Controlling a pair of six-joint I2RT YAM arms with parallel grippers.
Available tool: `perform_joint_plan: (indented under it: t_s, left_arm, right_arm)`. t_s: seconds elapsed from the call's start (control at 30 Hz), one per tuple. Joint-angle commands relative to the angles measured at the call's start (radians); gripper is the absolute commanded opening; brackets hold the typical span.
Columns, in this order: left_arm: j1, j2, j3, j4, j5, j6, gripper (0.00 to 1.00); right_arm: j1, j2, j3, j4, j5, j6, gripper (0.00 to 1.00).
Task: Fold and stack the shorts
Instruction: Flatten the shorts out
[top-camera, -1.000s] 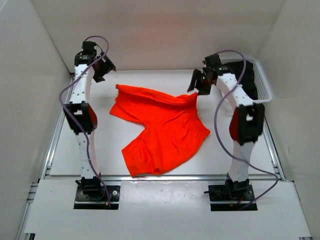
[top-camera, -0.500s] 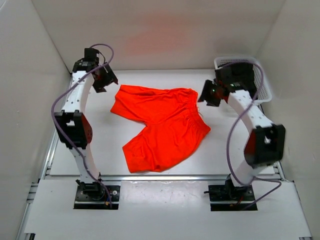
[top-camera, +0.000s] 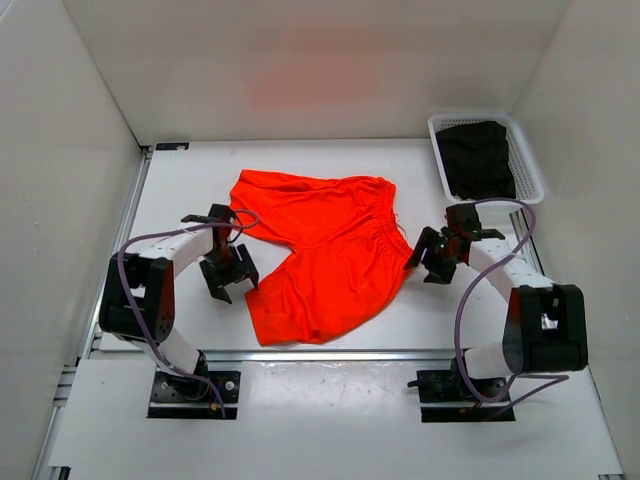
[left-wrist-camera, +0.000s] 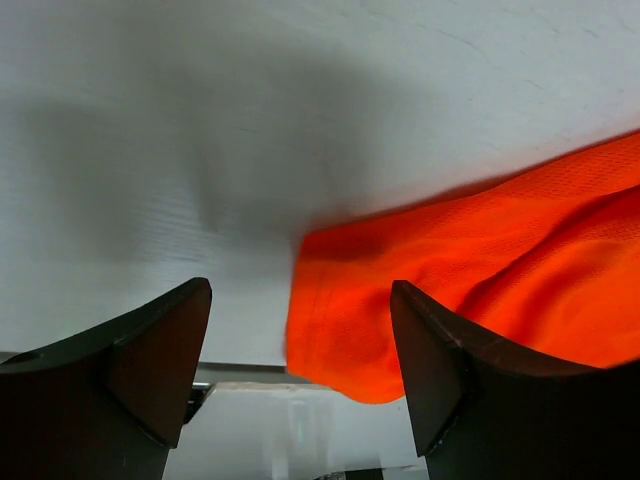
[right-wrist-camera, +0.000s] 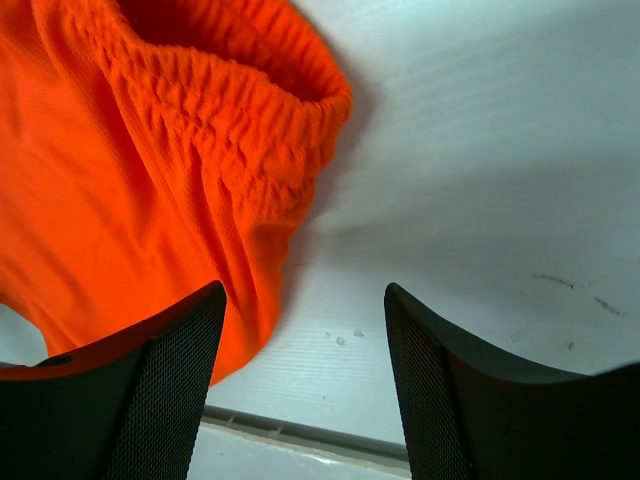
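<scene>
Neon-orange shorts (top-camera: 320, 250) lie spread flat in the middle of the table (top-camera: 180, 200), with the waistband to the right and the legs reaching left and toward the near edge. The thin mesh looks light and limp, likely to sag and slide, so the gathered waistband or a hemmed leg corner is the best place to pinch it. Both arms crouch low. The left gripper (top-camera: 230, 285) is spread and empty beside a leg hem. The right gripper (top-camera: 425, 268), also spread and empty, sits just beside the waistband's near end.
</scene>
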Motion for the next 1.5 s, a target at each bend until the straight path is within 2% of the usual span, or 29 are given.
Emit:
perform_joint_plan:
  t_s: [0.0,0.13,0.2,0.27,0.3,0.37,0.4,0.53,0.63,0.73,0.83,1.03,1.07,1.1,1.17,1.2,1.23,1.27,1.33,1.37,1.43,1.47]
  left_arm:
    - [-0.033,0.008,-0.009,0.092,0.039,-0.043,0.83]
    - [-0.033,0.073,-0.009,0.112,0.015,-0.063,0.79]
    - [-0.033,0.085,-0.009,0.112,0.024,-0.063,0.68]
    - [-0.043,0.085,0.002,0.112,0.034,-0.063,0.59]
    - [-0.052,0.085,0.002,0.121,0.035,-0.063,0.41]
    - [-0.052,0.075,0.002,0.122,0.035,-0.063,0.14]
    - [-0.052,0.075,0.012,0.122,0.035,-0.063,0.1]
    - [-0.052,0.024,0.013,0.122,0.035,-0.074,0.1]
    - [0.067,-0.037,-0.014,0.112,0.035,-0.074,0.1]
    - [0.146,-0.037,0.029,0.103,0.024,-0.034,0.1]
    - [0.21,0.004,0.141,0.074,0.01,-0.014,0.1]
    - [0.229,0.269,0.471,-0.03,-0.001,0.015,0.1]
    - [0.229,0.326,0.515,-0.053,-0.001,0.024,0.23]
    - [0.229,0.347,0.598,-0.076,-0.001,0.024,0.31]
    - [0.211,0.343,0.657,-0.133,-0.03,0.047,0.54]
    - [0.189,0.32,0.684,-0.148,-0.051,0.047,0.82]
    - [0.177,0.291,0.684,-0.162,-0.074,0.047,0.93]
    - [0.163,0.221,0.684,-0.19,-0.129,0.047,1.0]
    - [0.131,0.094,0.627,-0.21,-0.163,0.047,1.0]
    - [0.122,0.093,0.587,-0.21,-0.163,0.047,0.98]
    - [0.097,-0.038,0.431,-0.198,-0.142,0.038,0.86]
    - [0.088,-0.08,0.371,-0.185,-0.122,0.038,0.65]
  right_arm:
    - [-0.002,0.035,0.005,0.122,-0.024,-0.016,0.7]
    - [-0.002,0.143,0.032,0.184,-0.041,-0.016,0.63]
    - [-0.002,0.176,0.043,0.204,-0.074,-0.016,0.56]
    - [-0.002,0.197,0.052,0.216,-0.074,-0.007,0.38]
    - [-0.002,0.197,0.052,0.216,-0.074,-0.007,0.3]
    - [-0.002,0.197,0.052,0.216,-0.055,0.002,0.13]
    - [-0.002,0.188,0.052,0.204,-0.055,0.002,0.08]
    - [-0.002,0.156,0.043,0.184,-0.033,0.002,0.02]
    - [-0.002,0.13,0.043,0.162,-0.022,0.002,0.0]
    - [-0.002,0.104,0.043,0.144,-0.022,0.002,0.0]
    - [-0.002,0.081,0.043,0.133,-0.022,0.002,0.0]
    - [-0.002,0.09,0.034,0.133,-0.032,0.002,0.0]
    - [-0.002,0.09,0.034,0.133,-0.042,0.002,0.0]
    - [-0.002,0.09,0.034,0.133,-0.042,0.002,0.0]
    - [-0.002,0.099,0.034,0.133,-0.042,0.002,0.0]
    - [-0.002,0.099,0.034,0.133,-0.042,0.011,0.0]
    - [-0.002,0.087,0.034,0.133,-0.042,0.011,0.0]
    - [-0.002,0.087,0.034,0.133,-0.042,0.011,0.0]
    - [-0.002,0.078,0.034,0.133,-0.051,0.011,0.0]
    - [-0.002,0.066,0.034,0.133,-0.051,0.011,0.0]
    - [-0.002,0.056,0.034,0.133,-0.051,0.011,0.0]
    - [-0.002,0.056,0.034,0.133,-0.051,0.011,0.0]
